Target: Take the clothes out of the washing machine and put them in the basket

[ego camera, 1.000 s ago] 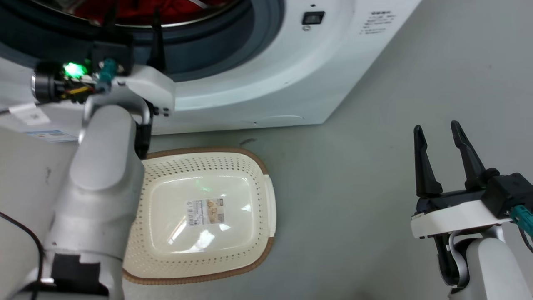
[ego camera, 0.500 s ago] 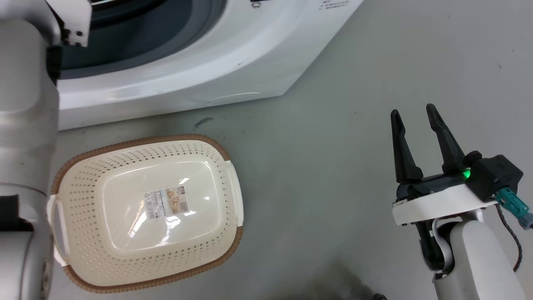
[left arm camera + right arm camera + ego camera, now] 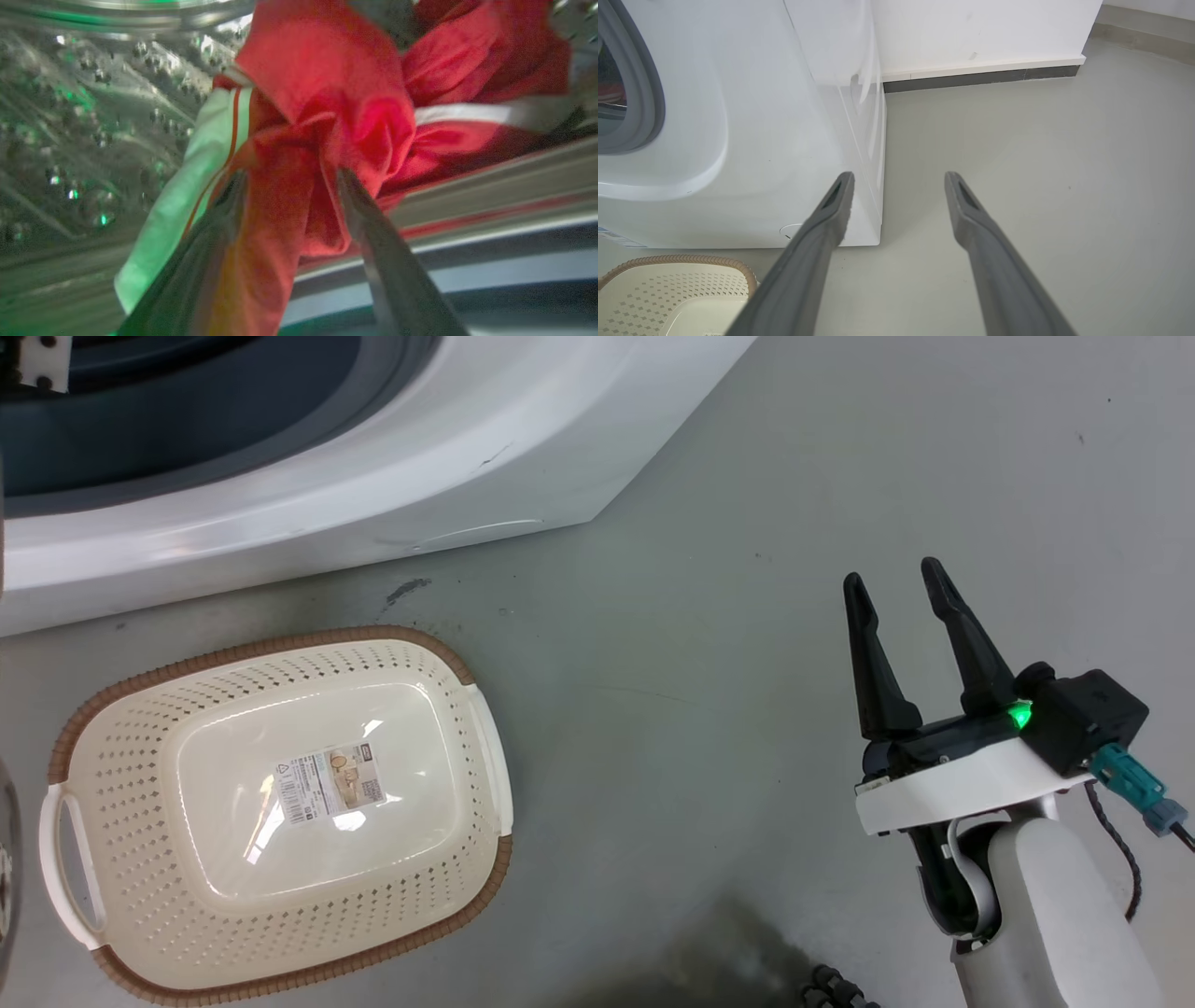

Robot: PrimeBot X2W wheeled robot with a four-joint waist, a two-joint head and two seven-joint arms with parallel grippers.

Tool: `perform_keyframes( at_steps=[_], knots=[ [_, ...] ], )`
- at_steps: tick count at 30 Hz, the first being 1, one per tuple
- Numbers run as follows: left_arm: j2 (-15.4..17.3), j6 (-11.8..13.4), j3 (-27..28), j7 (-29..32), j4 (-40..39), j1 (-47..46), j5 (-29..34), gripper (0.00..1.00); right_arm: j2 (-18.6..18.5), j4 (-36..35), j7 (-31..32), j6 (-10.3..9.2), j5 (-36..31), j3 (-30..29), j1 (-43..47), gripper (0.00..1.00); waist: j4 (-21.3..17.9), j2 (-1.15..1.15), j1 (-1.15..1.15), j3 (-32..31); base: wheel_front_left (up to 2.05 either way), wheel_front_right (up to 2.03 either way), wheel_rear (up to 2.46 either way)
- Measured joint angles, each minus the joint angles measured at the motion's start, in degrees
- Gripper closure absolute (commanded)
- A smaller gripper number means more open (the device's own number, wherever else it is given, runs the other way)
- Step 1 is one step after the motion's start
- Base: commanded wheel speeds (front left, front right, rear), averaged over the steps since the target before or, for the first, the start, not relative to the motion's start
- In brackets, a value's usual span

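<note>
The left gripper [image 3: 285, 186], inside the drum [image 3: 84, 140], is open around the red clothes [image 3: 327, 93]; the empty basket [image 3: 280, 793] lies below.

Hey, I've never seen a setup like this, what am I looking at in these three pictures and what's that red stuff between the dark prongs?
This is a two-armed wheeled robot emptying a large white front-loading washing machine. One picture comes from its head camera, looking down at the grey floor, where an empty cream-white perforated plastic laundry basket with a brown rim stands before the machine. The other two come from cameras on its wrists. The left wrist view looks into the perforated steel drum: the left gripper has its jaws around a fold of the bright red clothes with white stripes, not yet gripping it. The right gripper holds nothing, its jaws apart above the floor.
</note>
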Motion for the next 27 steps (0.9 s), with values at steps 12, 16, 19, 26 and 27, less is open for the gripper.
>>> perform_keyframes(
  at_steps=[12,16,19,26,27],
  knots=[
    [-1.3,1.2,0.5,21.4,3.0,-3.7,-2.6,1.00,0.0,0.4,0.0,0.00,1.9,1.5,-0.9,0.00,-1.4,0.00,-0.01,1.0,0.00,0.00,0.00],
    [-1.1,2.4,0.3,18.0,0.9,-1.1,-3.2,1.00,0.0,0.6,0.0,0.00,2.4,1.6,-0.9,0.00,-1.5,0.00,-0.01,0.7,0.00,0.00,0.00],
    [-0.6,3.4,0.2,14.1,-1.0,1.2,-3.4,1.00,0.0,0.8,0.0,0.00,2.4,1.6,-0.9,0.00,-1.4,0.00,0.00,0.1,0.00,0.00,0.00],
    [-0.8,6.7,1.2,-1.9,-6.9,7.2,-5.5,1.00,0.0,1.8,0.0,0.00,1.4,0.8,-0.8,0.00,-0.7,0.00,-0.01,-3.0,0.00,0.00,0.00],
    [-1.0,6.8,1.3,-4.4,-7.4,8.4,-5.9,1.00,0.0,1.9,0.0,0.00,1.2,0.4,-0.8,0.00,-0.5,0.00,-0.01,-3.7,0.00,0.00,0.00]
  ],
)
